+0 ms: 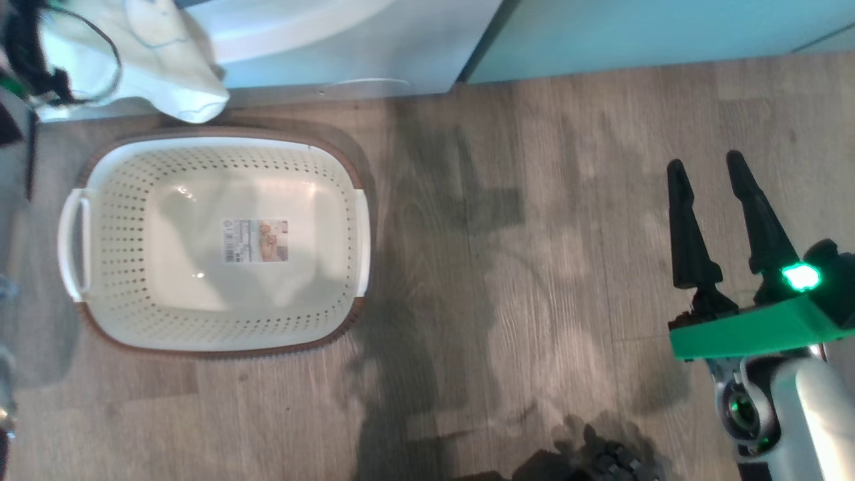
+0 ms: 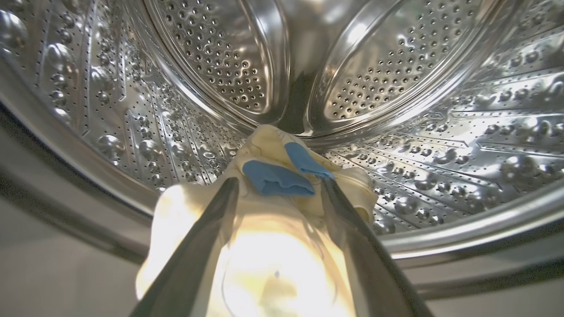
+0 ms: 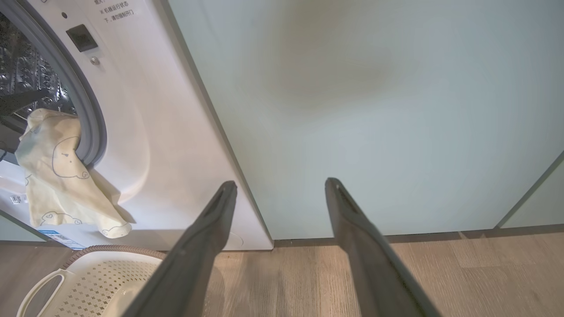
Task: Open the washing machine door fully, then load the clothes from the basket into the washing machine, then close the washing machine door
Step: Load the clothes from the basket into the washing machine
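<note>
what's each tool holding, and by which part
Nothing looks gripped. The left tool stands open around the yellow garment draped over the drum lip; the right tool is open, empty.

Grey-brown plank floor and pale green cabinets in bright indoor light

The floor (image 1: 568, 220) was laid in wood-look planks, grey-brown with a fine grain and thin seams between the boards. Broad soft-edged shadows (image 1: 427, 200) lay across its middle in the head view, with paler patches of light between them. Along the back stood a cabinet front (image 3: 374, 110), smooth, plain and pale green, with a dim smudge of shade near its top. A narrow dark strip (image 3: 396, 238) ran along its foot where it met the floor. At the right a thin dark seam (image 3: 531, 189) slanted down, parting it from the next panel (image 3: 544, 211)
</note>
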You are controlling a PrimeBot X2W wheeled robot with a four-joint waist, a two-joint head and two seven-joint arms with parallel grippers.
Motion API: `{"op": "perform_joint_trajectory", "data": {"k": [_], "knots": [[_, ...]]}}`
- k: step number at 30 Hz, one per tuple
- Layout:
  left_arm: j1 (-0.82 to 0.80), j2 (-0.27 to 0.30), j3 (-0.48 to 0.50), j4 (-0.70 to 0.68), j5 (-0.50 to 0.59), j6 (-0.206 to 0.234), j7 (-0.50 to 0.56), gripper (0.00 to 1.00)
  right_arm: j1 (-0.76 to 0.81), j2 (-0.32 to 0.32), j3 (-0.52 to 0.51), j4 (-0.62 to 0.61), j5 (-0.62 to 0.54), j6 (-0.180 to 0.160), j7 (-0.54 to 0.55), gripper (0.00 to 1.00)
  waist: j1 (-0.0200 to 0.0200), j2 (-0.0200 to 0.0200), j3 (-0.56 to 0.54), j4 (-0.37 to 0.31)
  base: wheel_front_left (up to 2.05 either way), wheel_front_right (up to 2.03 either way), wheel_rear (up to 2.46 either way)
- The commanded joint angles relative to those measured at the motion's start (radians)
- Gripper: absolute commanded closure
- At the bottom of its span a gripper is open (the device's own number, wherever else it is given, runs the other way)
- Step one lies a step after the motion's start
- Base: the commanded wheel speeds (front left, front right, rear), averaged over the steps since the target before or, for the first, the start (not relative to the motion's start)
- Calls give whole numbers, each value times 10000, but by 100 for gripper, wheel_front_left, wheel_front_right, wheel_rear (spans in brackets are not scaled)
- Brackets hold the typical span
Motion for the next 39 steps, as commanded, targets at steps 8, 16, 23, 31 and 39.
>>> {"op": "perform_joint_trajectory", "data": {"k": [8, 16, 23, 31, 39], "knots": [[2003, 71, 124, -2192, 99, 762, -621, 0, 602, -206, -317, -549, -250, 37, 317, 0, 1, -1, -770, 657, 0, 0, 0], [4814, -82, 155, -5332, 260, 1710, -788, 0, 921, -329, -569, -814, -407, 37, 666, 0, 1, -1, -1498, 1189, 0, 0, 0], [7439, -187, 115, -7804, 306, 2731, -741, 0, 1200, -423, -701, -914, -472, 37, 965, 0, 1, -1, -2165, 1655, 0, 0, 0], [9561, -381, -115, -9043, 414, 3383, -771, 0, 1565, -456, -683, -925, -594, 37, 1215, 0, 1, -1, -2963, 1889, 0, 0, 0], [10712, -390, -150, -9486, 438, 3733, -782, 0, 2094, -472, -671, -1004, -590, 37, 1489, 0, 1, -1, -3567, 2043, 0, 0, 0]]}}
